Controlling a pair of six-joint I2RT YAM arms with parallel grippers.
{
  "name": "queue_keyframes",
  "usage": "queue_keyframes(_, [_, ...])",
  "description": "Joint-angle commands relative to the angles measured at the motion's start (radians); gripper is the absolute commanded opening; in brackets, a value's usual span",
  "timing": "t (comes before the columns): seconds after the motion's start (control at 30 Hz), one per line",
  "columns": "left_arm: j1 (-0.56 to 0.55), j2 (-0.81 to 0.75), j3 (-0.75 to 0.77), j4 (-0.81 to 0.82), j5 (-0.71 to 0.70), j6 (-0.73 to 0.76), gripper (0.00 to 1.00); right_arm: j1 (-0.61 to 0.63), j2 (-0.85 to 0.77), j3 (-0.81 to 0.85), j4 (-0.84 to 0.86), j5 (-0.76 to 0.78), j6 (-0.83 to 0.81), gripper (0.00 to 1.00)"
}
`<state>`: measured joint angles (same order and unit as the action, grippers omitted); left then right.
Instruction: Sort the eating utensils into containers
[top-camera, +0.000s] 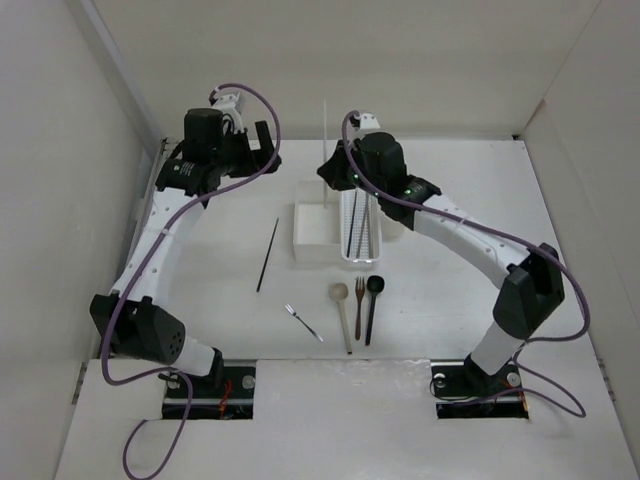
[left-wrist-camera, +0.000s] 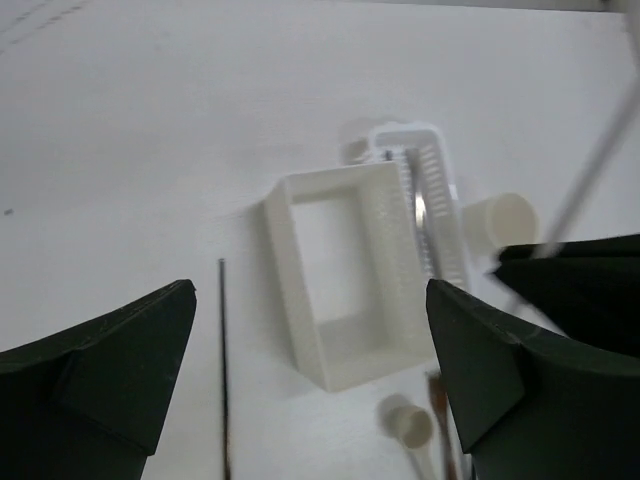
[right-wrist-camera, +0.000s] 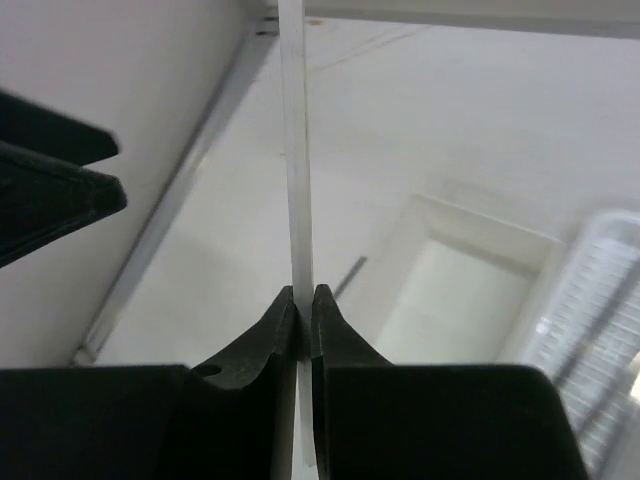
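**A:** Where are we, then? How much is sorted?

**B:** Not a lot. The perforated tray (top-camera: 362, 232), mid-table toward the far edge, has a few dark slim pieces lying lengthwise in it. They look like chopsticks, but I can't count them from here. Right now that's all I'd call done.

**A:** And the white box (top-camera: 313, 232) touching its left side?

**B:** Looks bare inside, going by the left wrist view. The beige cup (left-wrist-camera: 505, 220) sits just to the right of the tray. I can't see into it, and from above the right arm hides it.

**A:** The right arm's got something, hasn't it?

**B:** Yes, the right gripper (right-wrist-camera: 303, 298) is pinched tight on a pale chopstick (right-wrist-camera: 292, 150). It's held upright in the air above the far end of the box and tray, touching nothing. I'd say it's headed for the tray with the others.

**A:** And the left gripper (left-wrist-camera: 310, 290)?

**B:** Fingers spread wide with nothing between them, hovering high over the table (top-camera: 450, 200) on the far left, looking down at the box.

**A:** So what's left?

**B:** Most of it. One dark chopstick (top-camera: 267, 255) lies on its own just left of the box. Toward the near edge, between the two arm bases, there's the silver fork (top-camera: 303, 322). To its right is a tight row: the pale wooden spoon (top-camera: 342, 312), the brown fork (top-camera: 358, 305) and the black spoon (top-camera: 372, 305). None of them is in a container.

**A:** Early days, then.

**B:** I'd call it well under halfway, with five pieces on the table and one in the air.
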<state>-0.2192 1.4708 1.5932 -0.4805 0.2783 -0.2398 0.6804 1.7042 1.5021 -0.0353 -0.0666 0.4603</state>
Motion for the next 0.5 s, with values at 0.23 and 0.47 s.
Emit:
queue_keyframes(0.23, [0.064,-0.076,-0.375,0.043,-0.416,0.066,1.00,-0.038,-0.028,-0.134,-0.293,0.338,-0.043,0.00])
queue_keyframes(0.47, [0.064,-0.086,-0.384,0.052,-0.407,0.066,1.00,-0.113,0.072,-0.143,-0.249,0.238,0.019,0.00])
